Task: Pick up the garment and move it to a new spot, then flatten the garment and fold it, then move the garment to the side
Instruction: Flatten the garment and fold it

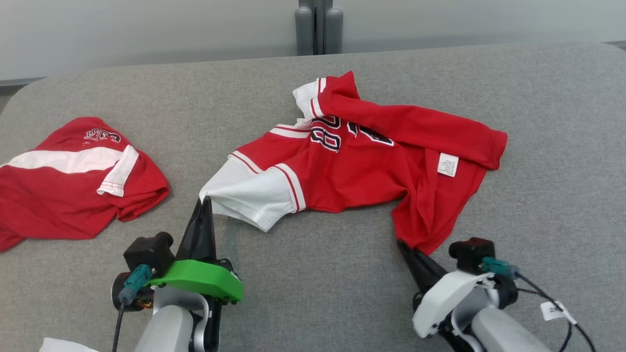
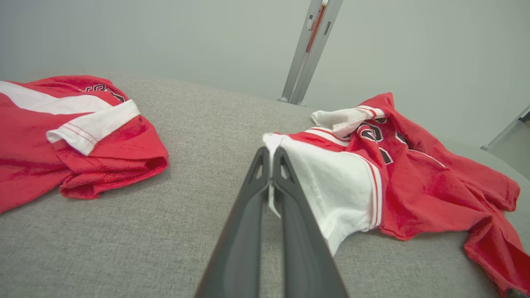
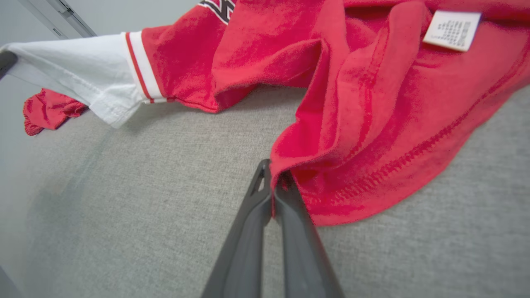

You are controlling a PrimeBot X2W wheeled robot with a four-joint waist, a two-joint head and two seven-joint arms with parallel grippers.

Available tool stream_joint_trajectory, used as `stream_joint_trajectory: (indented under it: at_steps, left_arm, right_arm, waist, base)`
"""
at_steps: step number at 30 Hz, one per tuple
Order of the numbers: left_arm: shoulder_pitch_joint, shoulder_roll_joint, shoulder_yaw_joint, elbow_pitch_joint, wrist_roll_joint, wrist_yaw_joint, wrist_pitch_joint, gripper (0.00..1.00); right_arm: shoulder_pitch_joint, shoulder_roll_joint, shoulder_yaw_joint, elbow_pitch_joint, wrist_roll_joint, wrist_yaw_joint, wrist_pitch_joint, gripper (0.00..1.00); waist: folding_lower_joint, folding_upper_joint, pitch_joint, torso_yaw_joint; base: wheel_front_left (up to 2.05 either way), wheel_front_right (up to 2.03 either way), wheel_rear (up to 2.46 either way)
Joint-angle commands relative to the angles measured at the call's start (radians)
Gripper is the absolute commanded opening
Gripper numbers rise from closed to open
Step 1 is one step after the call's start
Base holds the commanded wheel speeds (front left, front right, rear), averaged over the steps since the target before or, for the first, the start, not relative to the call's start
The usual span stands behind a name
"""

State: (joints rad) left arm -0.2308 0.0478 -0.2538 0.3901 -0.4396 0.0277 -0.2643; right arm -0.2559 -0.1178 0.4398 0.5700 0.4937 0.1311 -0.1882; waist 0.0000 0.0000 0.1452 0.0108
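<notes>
Head view: left claw (image 1: 204, 202) grips the garment (image 1: 362, 166) by its white sleeve (image 1: 244, 193), right claw (image 1: 403, 244) by its red hem (image 1: 421, 235); crumpled on the counter (image 1: 318, 288), everything from lifting onward remains.

The head camera is looking forward and down from above both arms, taking in the grey bench (image 1: 342, 303) with the garment (image 1: 371, 161) at centre frame. The wrist cameras are skimming low along the left tool (image 2: 271, 153) and the right tool (image 3: 271, 165), very near the cloth. All three are sharing the garment's white sleeve (image 1: 249, 193).
</notes>
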Motion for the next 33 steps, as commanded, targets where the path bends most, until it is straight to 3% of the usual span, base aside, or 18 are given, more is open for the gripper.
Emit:
stream_joint_trajectory:
  at_steps: [1, 5, 8, 12, 16, 25, 33]
  left_arm:
    - [0.005, 0.005, 0.016, -0.014, -0.008, 0.002, 0.0, 0.0]
    - [-0.008, 0.005, 0.079, -0.057, -0.038, -0.012, 0.0, 0.0]
    - [-0.036, 0.004, 0.127, -0.09, -0.044, -0.031, 0.0, 0.0]
    - [-0.108, 0.014, 0.173, -0.13, -0.061, -0.062, 0.0, 0.0]
    - [-0.226, 0.035, 0.158, -0.155, -0.057, -0.088, 0.021, 0.0]
    - [-0.48, 0.039, 0.214, -0.307, -0.157, -0.039, 0.165, 0.0]
    - [-0.506, 0.085, 0.237, -0.429, -0.153, 0.014, 0.263, 0.0]
  right_arm:
    - [0.002, -0.056, 0.0, -0.036, 0.026, -0.001, 0.007, 0.0]
    - [0.008, -0.155, -0.013, -0.207, 0.171, 0.0, 0.04, 0.0]
    - [-0.014, -0.268, -0.048, -0.334, 0.238, 0.0, 0.072, 0.0]
    - [-0.053, -0.354, -0.107, -0.452, 0.325, 0.0, 0.121, 0.0]
    - [-0.126, -0.42, -0.15, -0.524, 0.372, 0.0, 0.174, 0.0]
    - [-0.335, -0.491, -0.218, -0.625, 0.411, 0.0, 0.254, 0.0]
    - [-0.362, -0.518, -0.297, -0.689, 0.443, 0.0, 0.335, 0.0]
  waist:
    - [0.0, 0.0, -0.017, -0.02]
    - [0.0, 0.0, -0.04, -0.049]
    - [0.0, 0.0, -0.06, -0.069]
    - [0.0, 0.0, -0.093, -0.08]
    - [0.0, 0.0, -0.137, -0.081]
    - [0.0, 0.0, -0.189, -0.079]
    - [0.0, 0.0, -0.177, -0.074]
  base:
    - [0.0, 0.0, 0.0]
    - [0.0, 0.0, 0.0]
    - [0.0, 0.0, 0.0]
    - [0.0, 0.0, 0.0]
    - [0.0, 0.0, 0.0]
    - [0.0, 0.0, 0.0]
    - [0.0, 0.0, 0.0]
